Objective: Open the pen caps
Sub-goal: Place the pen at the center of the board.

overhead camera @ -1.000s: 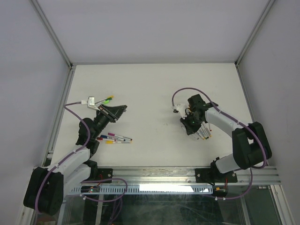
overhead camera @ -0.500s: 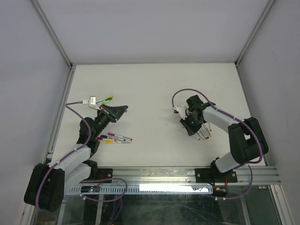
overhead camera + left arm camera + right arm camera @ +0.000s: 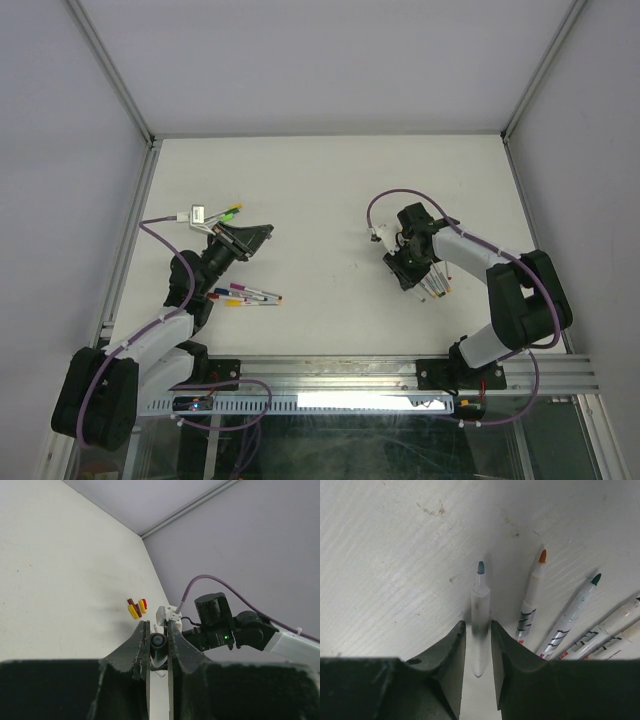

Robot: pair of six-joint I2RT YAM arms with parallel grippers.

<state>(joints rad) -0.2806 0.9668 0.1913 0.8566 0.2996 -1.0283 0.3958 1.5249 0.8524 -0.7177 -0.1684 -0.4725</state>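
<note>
Caps are grouped ahead of the left gripper, which is clamped on a dark pen cap. A teal-tipped pen is flanked by the slightly parted right gripper.

A robotics lab test cell is shown: a bare white desk is enclosed by plain grey panels set in aluminium posts, and a left arm and right arm, trailing purple cables, are bolted to a metal rail.
</note>
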